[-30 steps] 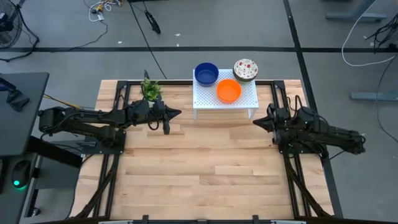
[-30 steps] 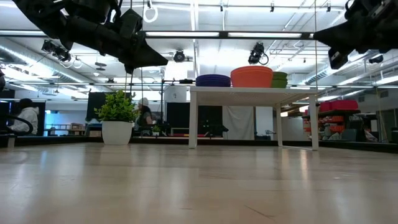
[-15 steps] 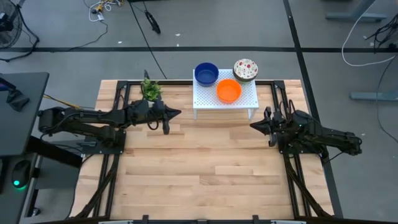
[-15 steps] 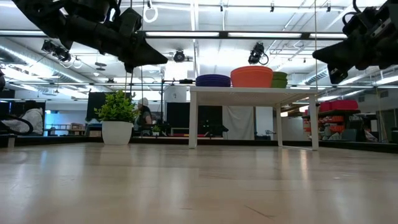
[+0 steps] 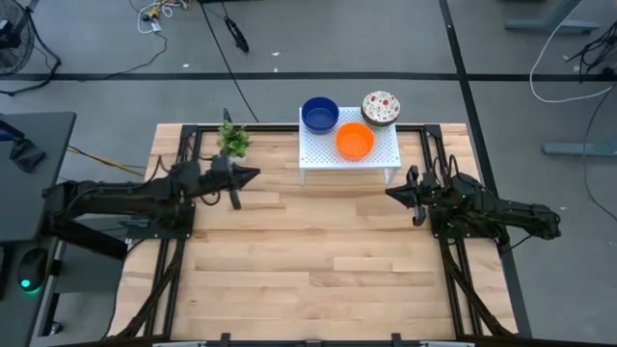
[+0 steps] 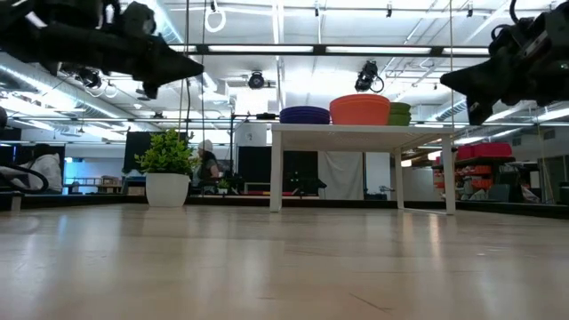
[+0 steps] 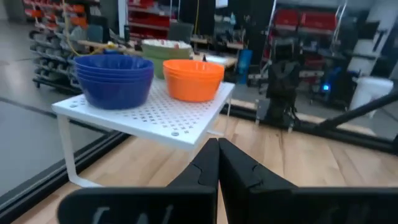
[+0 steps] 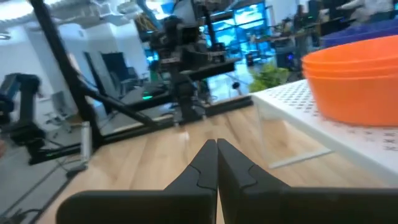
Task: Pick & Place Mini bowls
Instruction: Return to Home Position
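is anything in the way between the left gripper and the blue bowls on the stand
Nothing visible does. The left gripper, shut, hangs over the table short of the white stand, with the blue bowls stacked on it. The potted plant stands off to one side of that line.

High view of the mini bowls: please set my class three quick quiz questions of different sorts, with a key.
1. True or false: the left gripper, by the potted plant, holds a bowl.
2. Which stack on the white stand is nearest the plant? A blue stack B orange stack C speckled stack
3. Fill in: the right gripper, beside the stand, is ___ and empty.
Key: 1 false; 2 A; 3 shut.
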